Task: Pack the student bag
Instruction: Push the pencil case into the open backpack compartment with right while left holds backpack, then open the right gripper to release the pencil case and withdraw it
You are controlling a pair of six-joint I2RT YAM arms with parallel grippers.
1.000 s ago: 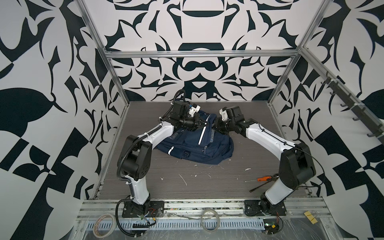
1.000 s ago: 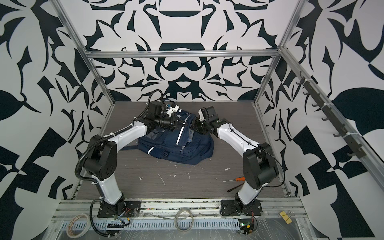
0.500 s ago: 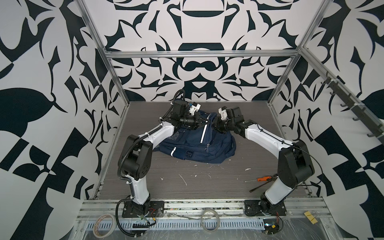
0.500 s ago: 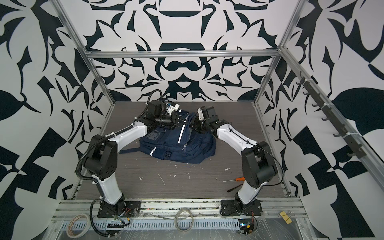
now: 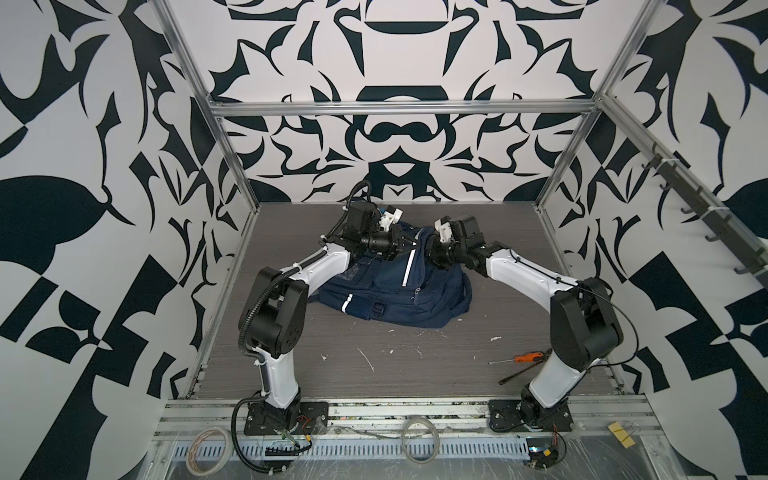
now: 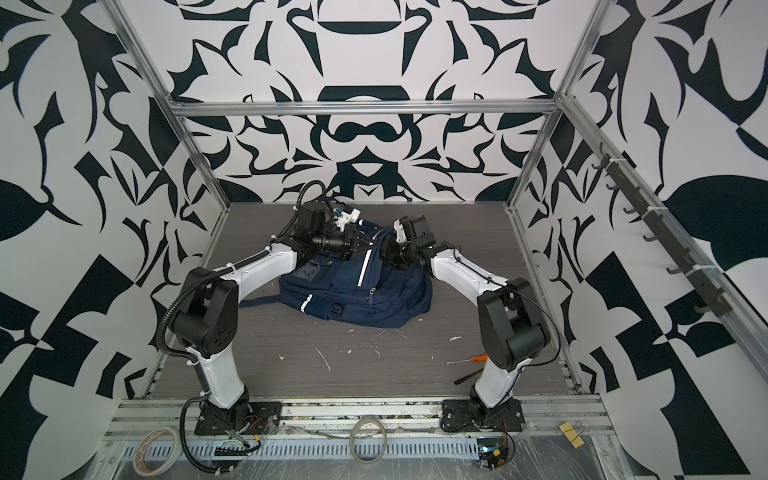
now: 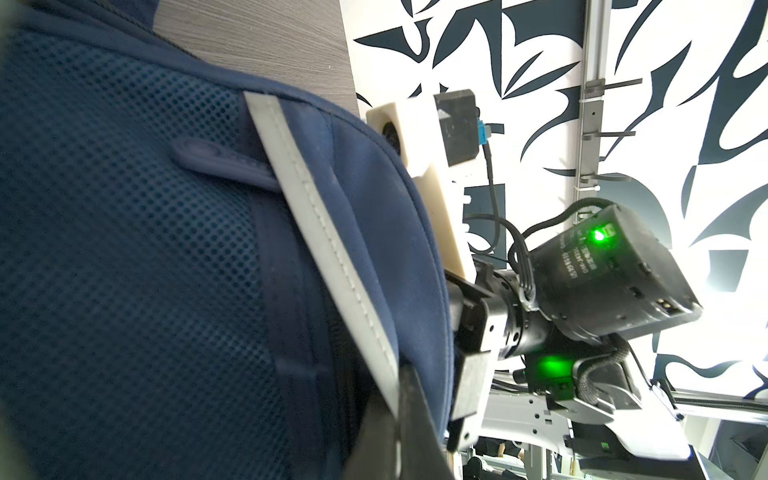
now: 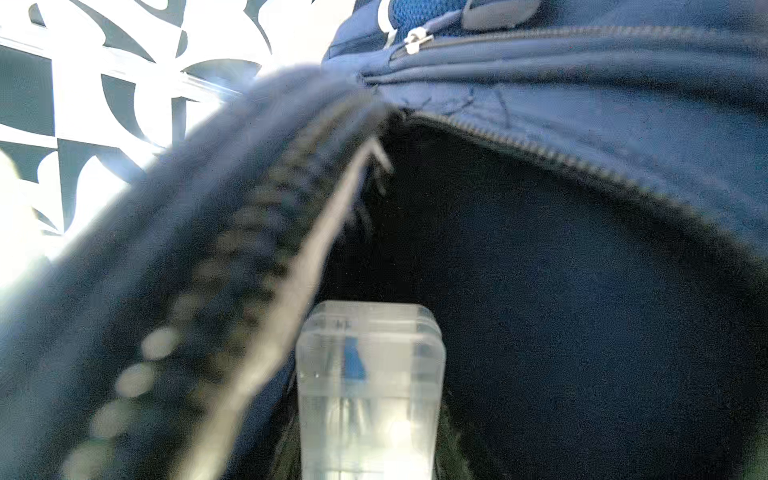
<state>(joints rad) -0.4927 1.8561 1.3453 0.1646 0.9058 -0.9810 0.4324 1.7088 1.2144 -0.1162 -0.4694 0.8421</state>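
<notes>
Two grippers at lifted top of navy-blue fabric student bag, mid-back on grey wood-grain table. Left gripper fingers pinched together on bag's top edge. Right gripper fingers hidden, cannot tell. Zip open, clear plastic block at mouth. Packing seemingly midway; zipping shut left.

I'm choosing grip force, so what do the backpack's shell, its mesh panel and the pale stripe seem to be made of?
The student bag has a shell that looks like matte woven navy cloth: it sags and creases. The mesh panel is an open knit, shown by its grid of holes, and is probably padded. The pale stripe is smooth with a stitched edge, likely reflective tape, though unconfirmed.
</notes>
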